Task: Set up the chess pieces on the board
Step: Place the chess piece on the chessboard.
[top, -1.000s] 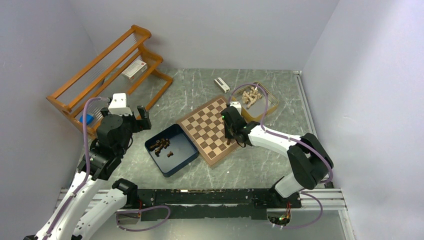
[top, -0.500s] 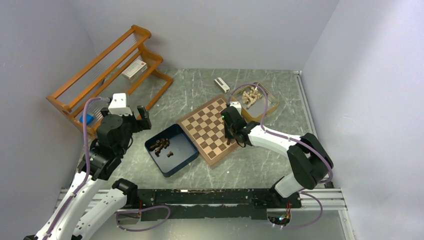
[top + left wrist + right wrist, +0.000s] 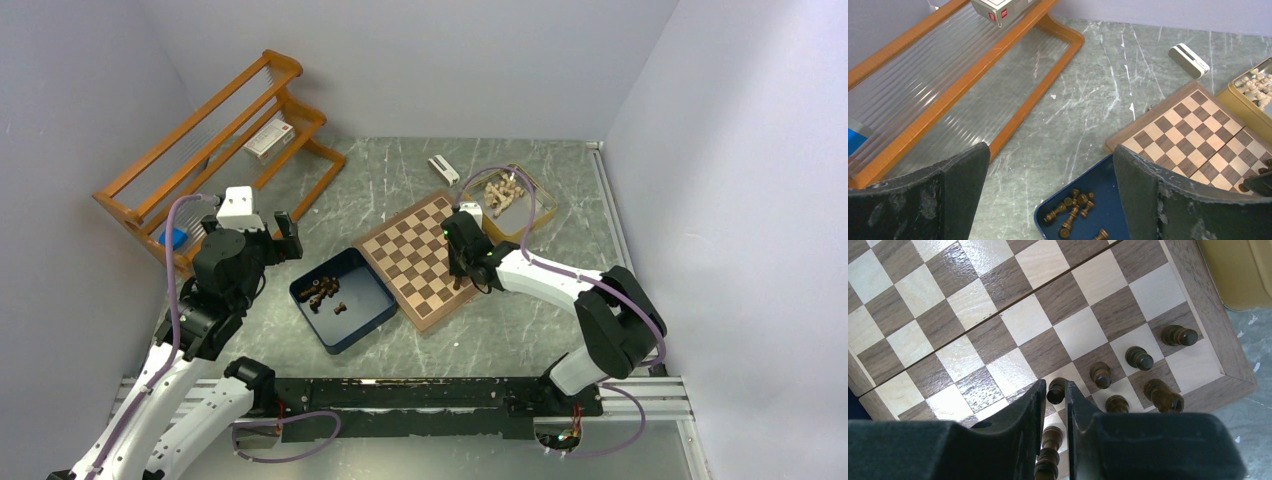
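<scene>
The board lies mid-table, also seen in the left wrist view. Several dark chess pieces stand in its near right corner. My right gripper straddles an upright dark pawn there, open by a sliver, its fingers just off the pawn's sides. A taller dark piece stands under the fingers. In the overhead view the right gripper is low over the board's right edge. More dark pieces lie in the blue box. My left gripper hangs wide open and holds nothing, left of that box.
A wooden rack with a small white carton stands at the back left. A tan box of pale pieces sits behind the board's right corner. A small white object lies behind the board.
</scene>
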You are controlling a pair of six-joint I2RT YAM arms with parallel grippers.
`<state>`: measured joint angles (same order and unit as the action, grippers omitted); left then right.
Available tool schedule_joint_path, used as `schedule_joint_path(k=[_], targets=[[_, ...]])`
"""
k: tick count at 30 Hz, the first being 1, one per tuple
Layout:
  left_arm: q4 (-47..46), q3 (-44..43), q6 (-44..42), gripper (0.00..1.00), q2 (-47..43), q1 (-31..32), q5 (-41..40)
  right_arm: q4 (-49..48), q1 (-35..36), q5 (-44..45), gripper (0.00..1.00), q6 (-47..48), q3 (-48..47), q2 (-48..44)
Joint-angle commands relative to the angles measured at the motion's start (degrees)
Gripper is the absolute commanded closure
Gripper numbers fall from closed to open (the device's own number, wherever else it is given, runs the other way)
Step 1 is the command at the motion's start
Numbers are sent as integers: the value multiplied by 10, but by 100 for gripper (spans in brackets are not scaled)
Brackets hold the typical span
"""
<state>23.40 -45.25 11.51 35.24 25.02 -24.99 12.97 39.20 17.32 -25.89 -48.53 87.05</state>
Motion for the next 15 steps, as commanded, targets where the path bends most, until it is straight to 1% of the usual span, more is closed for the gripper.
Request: schedule_joint_path(k=[1,11,15], targets=[[-17,-1,-4,2,-4,2,5,2,-4,3,75,-5,-16,5],[-17,-1,-5,2,-5,2,5,14,-4,6,75,-6,-25,11],[-17,-1,-5,2,-5,2,4,21,-4,7,77,-6,-27,15]])
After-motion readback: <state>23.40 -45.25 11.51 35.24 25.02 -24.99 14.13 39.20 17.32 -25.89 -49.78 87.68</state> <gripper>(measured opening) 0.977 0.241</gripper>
